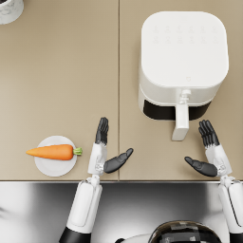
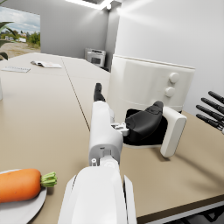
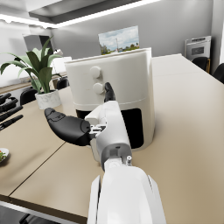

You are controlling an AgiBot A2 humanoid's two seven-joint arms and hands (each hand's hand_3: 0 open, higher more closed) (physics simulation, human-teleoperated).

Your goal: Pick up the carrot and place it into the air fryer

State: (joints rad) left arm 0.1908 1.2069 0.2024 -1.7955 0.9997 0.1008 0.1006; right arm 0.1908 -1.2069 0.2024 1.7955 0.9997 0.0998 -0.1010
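Observation:
An orange carrot [image 1: 51,152] with a green stub lies on a small white plate [image 1: 55,167] near the table's front left; the left wrist view shows the carrot [image 2: 19,184] too. The white air fryer [image 1: 182,54] stands at the back right, its drawer handle [image 1: 181,122] sticking out toward me over a dark slot. My left hand [image 1: 105,149] hovers open just right of the plate, holding nothing. Front right of the fryer, my right hand [image 1: 210,152] is open as well, fingers spread, beside the handle.
A white pot [image 1: 9,9] shows at the table's far left corner, and a potted plant [image 3: 37,74] appears in the right wrist view. A seam [image 1: 118,85] runs down the beige tabletop. The table's front edge [image 1: 118,181] lies just below both hands.

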